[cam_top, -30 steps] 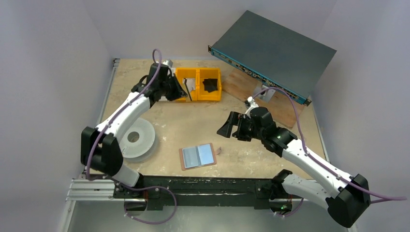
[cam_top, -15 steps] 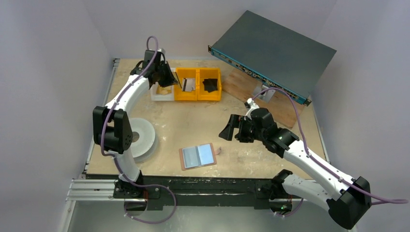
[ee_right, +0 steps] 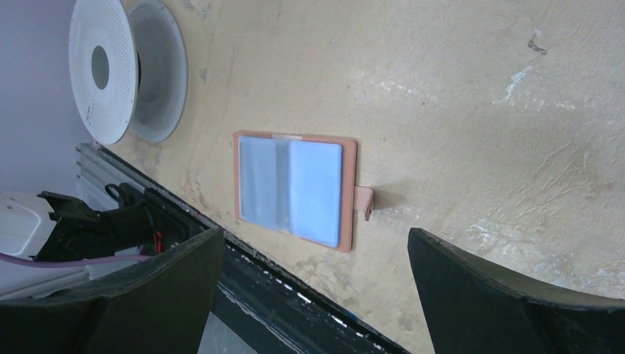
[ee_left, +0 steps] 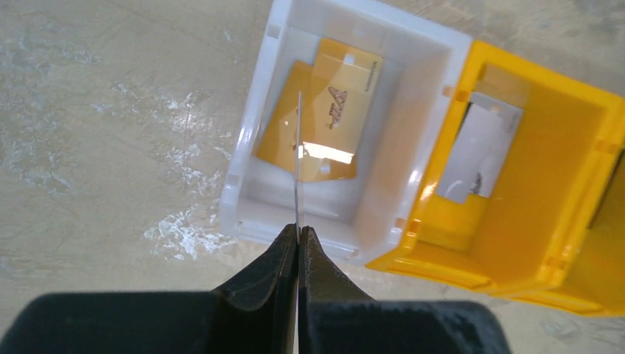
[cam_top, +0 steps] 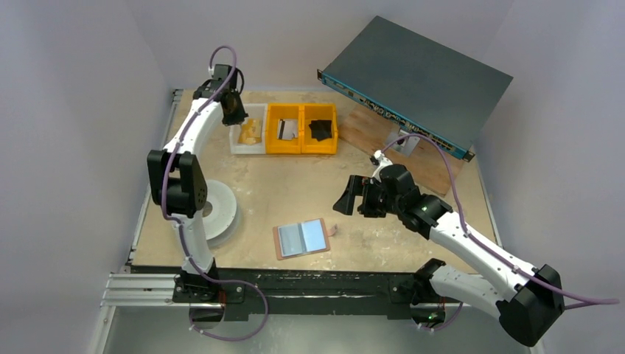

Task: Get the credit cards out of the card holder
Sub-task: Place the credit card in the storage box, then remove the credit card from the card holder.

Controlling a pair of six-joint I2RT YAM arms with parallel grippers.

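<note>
Since a second ago the left gripper has swung from the two yellow bins to above the white bin, its fingers clamped on one thin card seen edge-on. Its wrist camera shows two overlapping gold cards inside the white bin and one silver card in the yellow bin beside it. One open card holder lies unmoved, well nearer the arm bases than the white bin. The right gripper hovers far right of the white bin, fingers wide apart.

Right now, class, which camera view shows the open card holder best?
The right wrist view: the card holder lies open and large in frame, its pale blue inside and snap tab clear. The top external view shows the card holder only small, without such detail. The left wrist view misses it.
</note>
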